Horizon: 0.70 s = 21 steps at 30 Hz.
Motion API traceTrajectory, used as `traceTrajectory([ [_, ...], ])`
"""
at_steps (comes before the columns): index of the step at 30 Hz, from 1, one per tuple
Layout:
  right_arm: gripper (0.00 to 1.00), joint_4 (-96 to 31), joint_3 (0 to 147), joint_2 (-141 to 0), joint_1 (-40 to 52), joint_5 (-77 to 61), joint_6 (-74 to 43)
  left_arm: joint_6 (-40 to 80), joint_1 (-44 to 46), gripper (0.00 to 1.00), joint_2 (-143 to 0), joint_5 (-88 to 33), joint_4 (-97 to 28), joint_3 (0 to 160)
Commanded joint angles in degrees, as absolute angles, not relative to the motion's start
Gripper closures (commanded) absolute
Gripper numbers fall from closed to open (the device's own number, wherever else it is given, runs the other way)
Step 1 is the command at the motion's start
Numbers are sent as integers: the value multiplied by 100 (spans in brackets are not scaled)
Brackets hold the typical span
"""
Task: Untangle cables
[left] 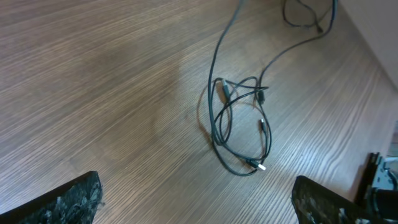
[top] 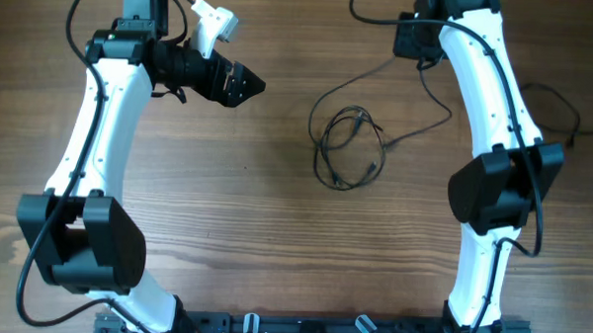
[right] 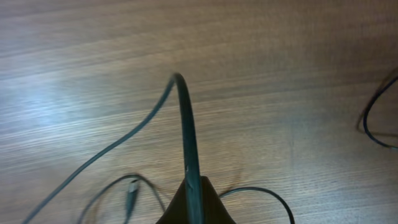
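Note:
The cables (top: 348,147) lie as a tangled bundle of thin black loops on the wooden table, right of centre. One strand rises from the bundle to my right gripper (top: 417,47) at the far edge. In the right wrist view, my right gripper (right: 193,202) is shut on that strand (right: 185,124), with a plug end (right: 132,188) lying on the table below it. My left gripper (top: 246,84) is open and empty, hovering left of the bundle. In the left wrist view, the bundle (left: 239,124) lies ahead of the open jaws (left: 196,202), and a white-tipped plug (left: 262,166) is nearest them.
Another thin black cable (top: 566,109) lies at the right edge of the table. The arms' base rail (top: 311,330) runs along the near edge. A white part (top: 215,20) sits on the left arm near the far edge.

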<state>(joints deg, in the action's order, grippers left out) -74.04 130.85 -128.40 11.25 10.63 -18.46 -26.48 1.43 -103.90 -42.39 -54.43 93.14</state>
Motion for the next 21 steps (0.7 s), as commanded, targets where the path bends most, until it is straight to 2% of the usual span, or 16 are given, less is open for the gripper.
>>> traceTrajectory([
  [1,95,-7371,13122,-12958,1076,1199,-1970,-2611,132,0,-9922,-4038,-5474,9284],
  [2,95,-7352,13122,-12958,1070,1197,-1973,-2613,132,0,-9867,-4038,-5496,9284],
  [6,81,-7308,13122,-12958,1063,1199,-1929,-2499,132,0,-9668,-3736,-5533,9284],
  [10,51,-7308,13122,-12958,1068,1197,-1817,-2434,132,0,-9509,-3503,-5524,9284],
  [13,47,-7308,13124,-12956,1070,1142,-1769,-2357,132,0,-9415,-3435,-5511,9284],
  [21,45,-7308,13124,-12958,1153,-30,-1417,-2355,132,0,-9373,-3376,-5513,9284],
])
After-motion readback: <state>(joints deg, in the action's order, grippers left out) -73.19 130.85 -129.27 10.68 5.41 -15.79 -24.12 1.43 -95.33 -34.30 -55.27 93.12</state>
